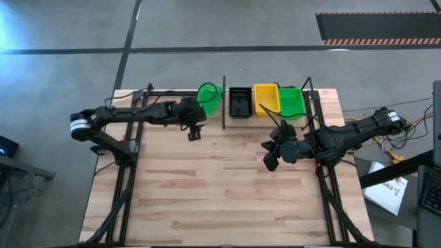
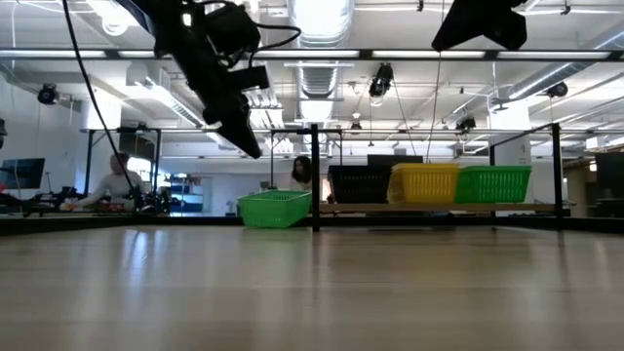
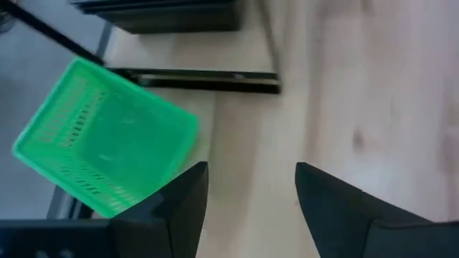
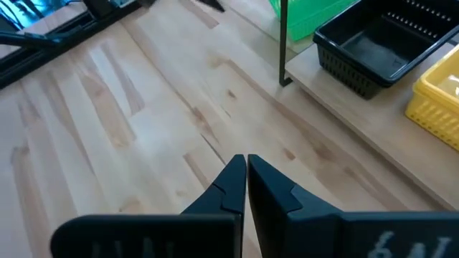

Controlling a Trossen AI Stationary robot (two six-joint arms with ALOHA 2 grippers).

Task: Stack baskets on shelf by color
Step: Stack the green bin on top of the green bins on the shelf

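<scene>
Left hand (image 1: 194, 131) open beside green (mesh-sided) basket (image 1: 209, 96).

**Greens, yellow and black on pale wood**

One basket (image 1: 209, 98) off the shelf is showing bright green, its mesh sides patterned with rows of slots. On the pale wooden shelf (image 2: 429, 207), the stacks are showing black (image 1: 240, 102), yellow (image 1: 266, 98) and green (image 1: 292, 102). The shelf posts (image 2: 314, 175) are showing black. The surface (image 1: 220, 179) is showing light wood in banded planks. Both end effectors, left (image 1: 194, 132) and right (image 1: 270, 157), are showing black.
</scene>
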